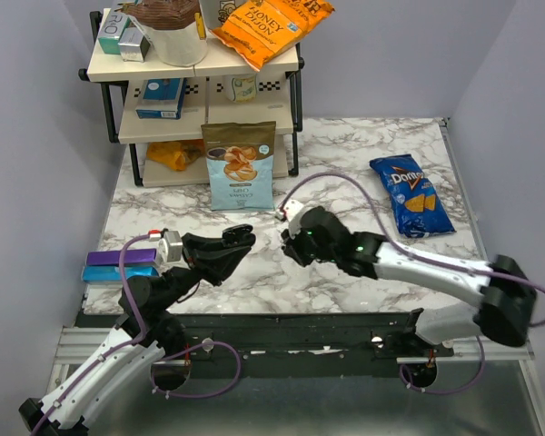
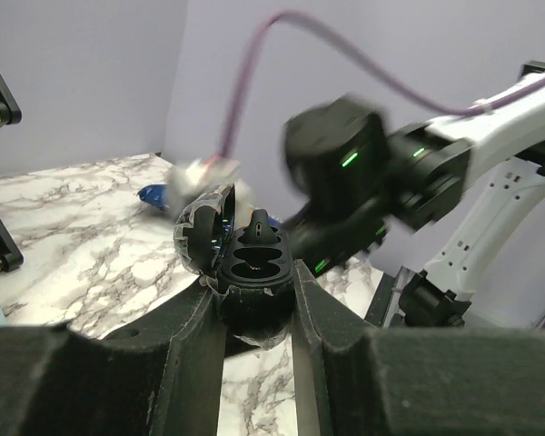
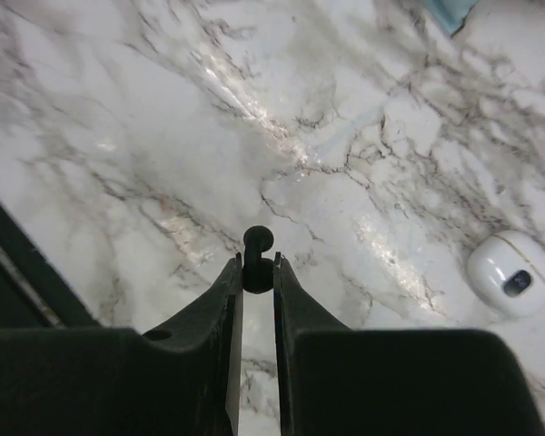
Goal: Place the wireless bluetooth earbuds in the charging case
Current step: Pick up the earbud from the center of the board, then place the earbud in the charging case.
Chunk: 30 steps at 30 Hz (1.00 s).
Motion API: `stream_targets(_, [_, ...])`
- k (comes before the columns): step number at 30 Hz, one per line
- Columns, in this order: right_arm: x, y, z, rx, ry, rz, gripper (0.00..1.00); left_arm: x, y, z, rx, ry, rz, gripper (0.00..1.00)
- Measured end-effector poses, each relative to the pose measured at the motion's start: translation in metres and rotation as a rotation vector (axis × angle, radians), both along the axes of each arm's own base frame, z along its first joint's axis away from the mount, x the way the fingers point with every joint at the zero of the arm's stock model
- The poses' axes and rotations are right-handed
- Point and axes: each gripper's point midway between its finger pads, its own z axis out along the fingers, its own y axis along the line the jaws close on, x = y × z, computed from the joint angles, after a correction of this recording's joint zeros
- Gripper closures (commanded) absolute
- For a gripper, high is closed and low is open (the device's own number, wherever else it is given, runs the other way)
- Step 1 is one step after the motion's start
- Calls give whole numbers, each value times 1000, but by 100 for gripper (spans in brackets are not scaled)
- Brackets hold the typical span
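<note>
From the top view I saw the left gripper point(image 1: 225, 247) holding the black charging case point(image 1: 238, 234) above the marble table point(image 1: 345, 163). The right gripper point(image 1: 292, 247) hung just to the right of the case, not touching it. At that size I could not make out anything between the right fingers.

The left wrist view showed what the top view did not. The case point(image 2: 252, 265) was clamped between the left gripper's point(image 2: 254, 292) two fingers, narrow on its body. Its lid point(image 2: 203, 232) was swung open to the left, and the two wells faced up and toward the camera. Behind the case the right arm appeared as a blur.

Only the right wrist view showed an earbud point(image 3: 258, 242). The right gripper point(image 3: 257, 270) had pinched it at the very fingertips, the gap between them slim. The earbud's long axis ran along the fingers, and its rounded head pointed out past the tips, away from the wrist. A white rounded object point(image 3: 513, 272) lay on the marble; I could not place it against the case, which that view did not include.
</note>
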Motion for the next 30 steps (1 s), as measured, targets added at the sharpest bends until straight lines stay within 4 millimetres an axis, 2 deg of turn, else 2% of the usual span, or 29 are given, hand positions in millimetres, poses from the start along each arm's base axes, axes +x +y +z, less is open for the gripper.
stream_targets(6, [-40, -27, 140, 273, -190, 166, 99, 0, -2, -1, 1, 6, -5, 100])
stream_targets(11, [-86, -61, 219, 420, -291, 311, 99, 5, -11, -2, 17, 27, -34, 100])
stream_targets(14, [-105, -74, 249, 463, -334, 381, 99, 3, -22, 1, 42, 24, -88, 100])
stream_targets(17, [-117, -77, 260, 467, -338, 437, 99, -4, -41, 9, 90, 7, -203, 100])
stream_targets(21, [-122, -72, 249, 428, -298, 484, 99, -17, -63, 15, 149, -27, -368, 100])
stream_targets(23, [-122, -70, 240, 403, -272, 498, 99, -22, -70, 9, 182, -26, -437, 100])
stream_targets(27, [-123, -64, 234, 386, -249, 516, 99, -29, -75, -1, 227, -38, -506, 100])
stream_targets(30, [-123, -63, 235, 392, -250, 523, 99, -33, -79, -1, 243, -57, -542, 100])
